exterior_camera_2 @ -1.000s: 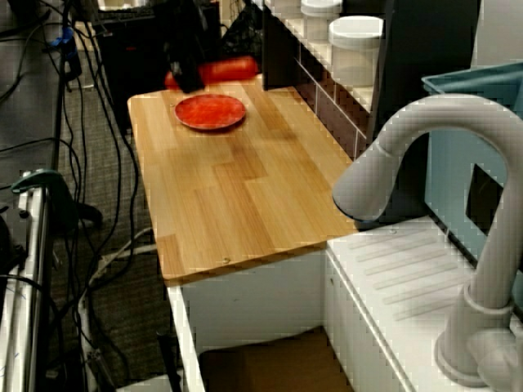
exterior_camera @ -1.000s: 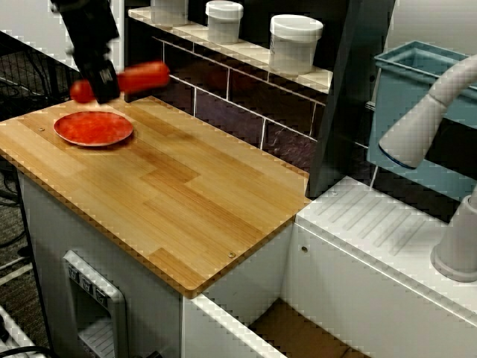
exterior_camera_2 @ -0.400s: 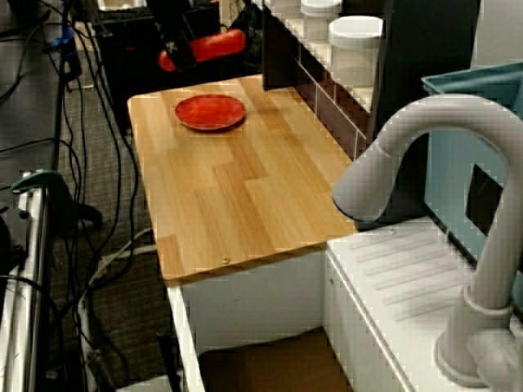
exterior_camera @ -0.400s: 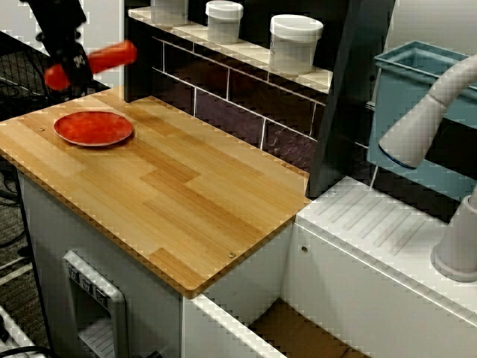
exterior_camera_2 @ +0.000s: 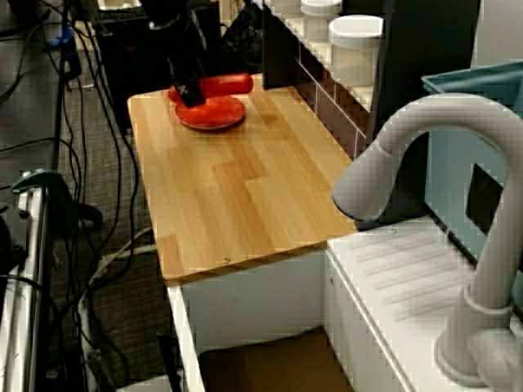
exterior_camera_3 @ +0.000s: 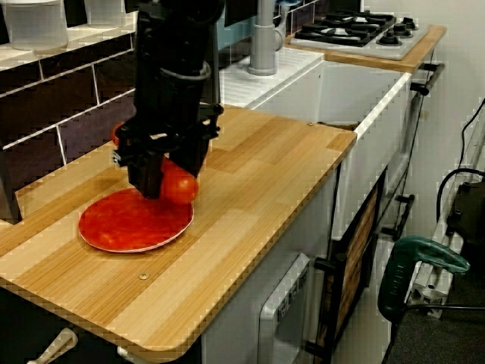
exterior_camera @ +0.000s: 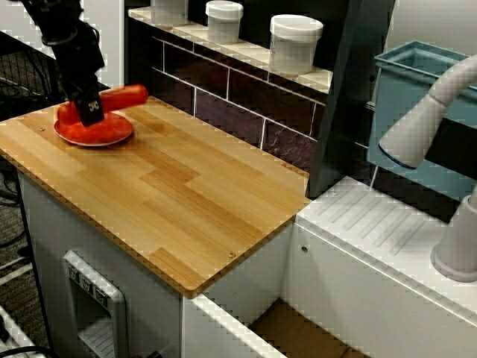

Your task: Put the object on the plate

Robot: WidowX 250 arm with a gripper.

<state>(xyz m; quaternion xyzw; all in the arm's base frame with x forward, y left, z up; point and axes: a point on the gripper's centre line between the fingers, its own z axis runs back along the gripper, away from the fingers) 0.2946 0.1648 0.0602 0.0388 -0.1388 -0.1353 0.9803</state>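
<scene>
Now gripping the object (exterior_camera: 119,97) near its middle, black gripper (exterior_camera: 91,112) with jaws closed around it, holding it level just over the plate (exterior_camera: 112,134) at the far corner of the wooden countertop (exterior_camera: 186,194). Sticking out past the plate's rim toward the tiled backsplash (exterior_camera: 223,97) at one end, the other end showing on the opposite side of the fingers; contact between object and plate not clear from any view. Sitting behind on the shelf, white lidded jars (exterior_camera: 296,43).
</scene>
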